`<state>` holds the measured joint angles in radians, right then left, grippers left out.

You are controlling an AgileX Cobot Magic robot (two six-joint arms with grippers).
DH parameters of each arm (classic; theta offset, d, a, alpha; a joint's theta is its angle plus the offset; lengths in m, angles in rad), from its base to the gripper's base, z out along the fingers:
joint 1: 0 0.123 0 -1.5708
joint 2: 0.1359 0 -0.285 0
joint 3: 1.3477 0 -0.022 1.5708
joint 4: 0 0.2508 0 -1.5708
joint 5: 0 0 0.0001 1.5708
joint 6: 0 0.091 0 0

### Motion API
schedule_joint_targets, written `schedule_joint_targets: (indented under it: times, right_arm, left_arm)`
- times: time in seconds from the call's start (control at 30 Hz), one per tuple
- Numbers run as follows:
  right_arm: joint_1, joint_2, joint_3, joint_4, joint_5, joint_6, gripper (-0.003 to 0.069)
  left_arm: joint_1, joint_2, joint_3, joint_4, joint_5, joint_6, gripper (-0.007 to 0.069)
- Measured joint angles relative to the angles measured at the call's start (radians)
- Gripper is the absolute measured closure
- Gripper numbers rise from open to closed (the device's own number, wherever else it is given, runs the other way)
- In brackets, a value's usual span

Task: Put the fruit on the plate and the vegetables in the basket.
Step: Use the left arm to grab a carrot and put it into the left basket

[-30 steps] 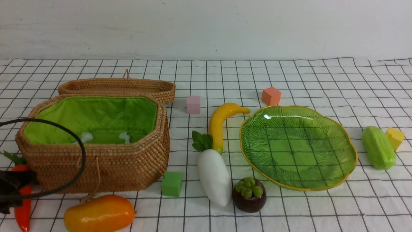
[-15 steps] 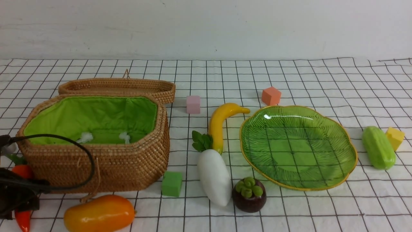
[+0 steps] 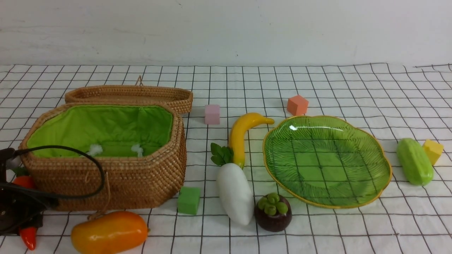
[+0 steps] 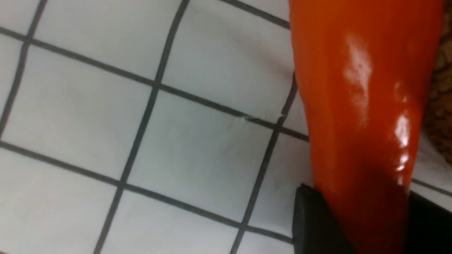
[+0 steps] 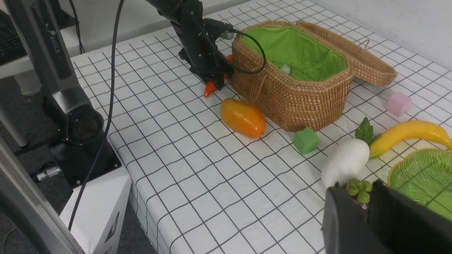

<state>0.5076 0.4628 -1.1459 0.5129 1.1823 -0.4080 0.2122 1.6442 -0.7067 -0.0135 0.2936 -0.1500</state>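
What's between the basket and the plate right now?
Front view: the banana and the radish lie between the basket and the plate; a green cube sits by the basket's near corner, a pink cube farther back.

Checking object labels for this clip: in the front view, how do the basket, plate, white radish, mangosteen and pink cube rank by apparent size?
Largest to smallest:
1. basket
2. plate
3. white radish
4. mangosteen
5. pink cube
The pink cube sits farther back than the mangosteen, so that last gap is less sure.
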Motion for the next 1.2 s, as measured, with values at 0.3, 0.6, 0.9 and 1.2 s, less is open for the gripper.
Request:
schedule_joint_targets:
  times: [0.3, 0.6, 0.9, 1.2]
  right_arm:
    - [0.0, 0.0, 0.0, 0.014, -0.008, 0.0, 0.0508]
    - [0.0, 0.0, 0.0, 0.013, -0.011, 0.0, 0.0499]
    - [0.0, 0.0, 0.0, -0.121, -0.041, -0.003, 0.0497]
    - [0.0, 0.0, 0.0, -0.23, -0.045, 0.032, 0.0494]
  left_arm:
    - [0.0, -0.032, 0.001, 0.05, 0.037, -0.074, 0.0369]
    - [0.0, -0.31, 0.016, 0.133, 0.292, -0.202, 0.0369]
    - [-0.068, -0.607, -0.167, 0.138, 0.379, 0.13, 0.0369]
    - [-0.336, -0.517, -0.298, -0.02, 0.422, 0.97, 0.0369]
